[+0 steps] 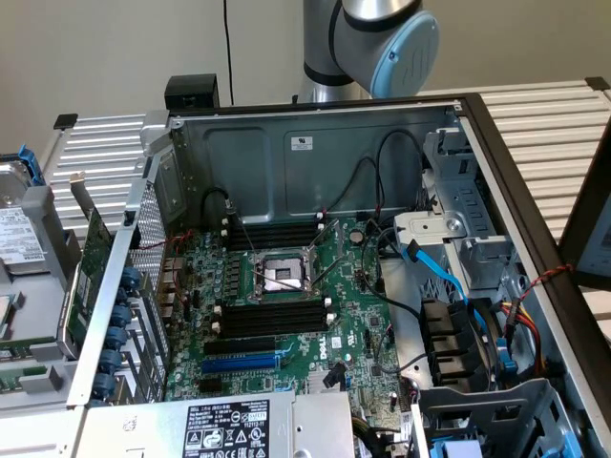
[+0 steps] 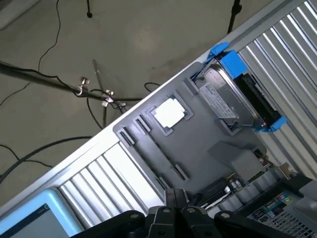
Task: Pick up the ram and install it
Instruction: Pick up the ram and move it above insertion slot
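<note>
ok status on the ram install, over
gripper jaws shut, over the grey tray by the hard drive. ram not installed: memory slots look empty. black cables lie close beside the slots.

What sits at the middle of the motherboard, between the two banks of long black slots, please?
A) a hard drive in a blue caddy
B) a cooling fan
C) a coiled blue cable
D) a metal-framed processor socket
D: the metal-framed processor socket lies on the green motherboard, with black slots banked on either side of it.
</note>
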Available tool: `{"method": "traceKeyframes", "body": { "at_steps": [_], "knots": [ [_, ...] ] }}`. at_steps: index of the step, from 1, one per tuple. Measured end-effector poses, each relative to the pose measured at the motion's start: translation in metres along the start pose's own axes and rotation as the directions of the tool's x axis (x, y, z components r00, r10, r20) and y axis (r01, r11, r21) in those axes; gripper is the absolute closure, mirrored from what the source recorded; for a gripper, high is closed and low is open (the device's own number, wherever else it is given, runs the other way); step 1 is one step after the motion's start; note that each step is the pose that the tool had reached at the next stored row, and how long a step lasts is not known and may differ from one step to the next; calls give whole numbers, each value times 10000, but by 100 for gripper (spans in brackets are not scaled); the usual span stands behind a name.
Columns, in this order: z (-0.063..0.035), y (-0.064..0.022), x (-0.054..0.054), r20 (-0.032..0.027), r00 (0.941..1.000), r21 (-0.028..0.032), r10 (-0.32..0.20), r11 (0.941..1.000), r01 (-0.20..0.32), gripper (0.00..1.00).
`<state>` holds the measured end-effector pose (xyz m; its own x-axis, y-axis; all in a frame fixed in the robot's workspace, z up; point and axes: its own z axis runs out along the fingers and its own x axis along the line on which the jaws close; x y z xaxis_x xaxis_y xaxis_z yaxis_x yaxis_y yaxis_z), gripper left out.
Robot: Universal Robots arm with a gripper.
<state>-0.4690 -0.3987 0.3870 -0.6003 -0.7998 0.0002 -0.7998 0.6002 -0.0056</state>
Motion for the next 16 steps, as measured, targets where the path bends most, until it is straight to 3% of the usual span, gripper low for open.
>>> {"method": "traceKeyframes", "body": {
  "at_steps": [4,8,12,16],
  "knots": [
    [5,0,0,3,9973,2,-734,9973,734,90],
    [10,0,0,6,9894,3,-1450,9894,1450,90],
    [15,0,0,8,9763,4,-2163,9763,2163,90],
    [20,0,0,8,9578,7,-2875,9578,2874,90]
  ]
}}
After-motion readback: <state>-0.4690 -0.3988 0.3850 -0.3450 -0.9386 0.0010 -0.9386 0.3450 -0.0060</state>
